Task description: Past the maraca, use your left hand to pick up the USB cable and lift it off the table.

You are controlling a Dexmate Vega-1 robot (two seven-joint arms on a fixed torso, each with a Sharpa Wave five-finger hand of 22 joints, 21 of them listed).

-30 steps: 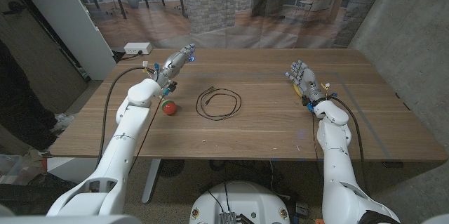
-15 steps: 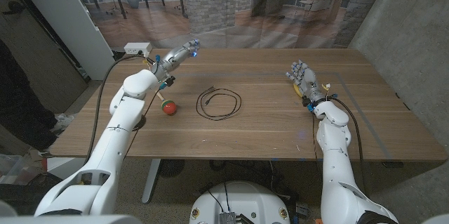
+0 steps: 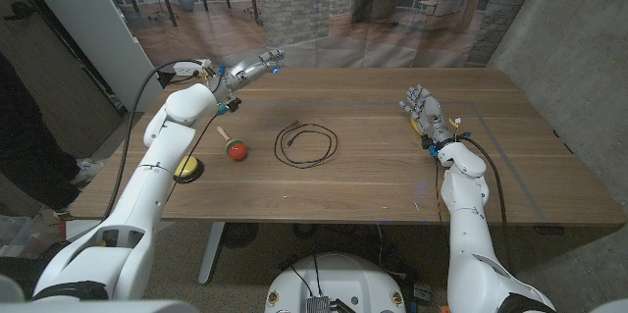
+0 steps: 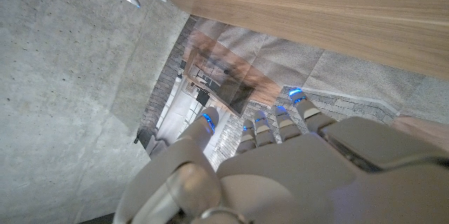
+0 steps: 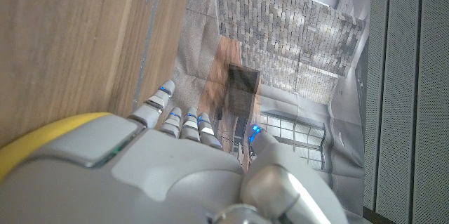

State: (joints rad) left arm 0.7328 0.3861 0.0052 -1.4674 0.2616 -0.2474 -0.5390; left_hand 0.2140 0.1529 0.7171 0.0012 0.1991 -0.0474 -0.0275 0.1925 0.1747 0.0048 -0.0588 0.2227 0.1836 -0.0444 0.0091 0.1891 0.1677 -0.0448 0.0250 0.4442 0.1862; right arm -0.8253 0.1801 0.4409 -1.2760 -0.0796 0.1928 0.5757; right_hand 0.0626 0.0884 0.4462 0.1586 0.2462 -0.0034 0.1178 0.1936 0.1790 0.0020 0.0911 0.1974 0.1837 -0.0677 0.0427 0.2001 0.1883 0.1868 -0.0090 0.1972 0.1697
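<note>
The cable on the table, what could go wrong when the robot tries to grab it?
The left hand is raised near the far edge; coming down it may bump the maraca lying close beside the USB cable. The cable is thin and lies flat in a loose coil, so the fingers might slip off it.

You see a black cable (image 3: 305,143) on the brown wooden table (image 3: 392,171), a red maraca (image 3: 234,146) with a light handle, a yellow disc (image 3: 185,166), and white hands (image 3: 424,111) with blue fingertips (image 4: 208,119).

One USB cable (image 3: 305,143); one maraca (image 3: 233,145); one yellow disc (image 3: 185,166).
</note>
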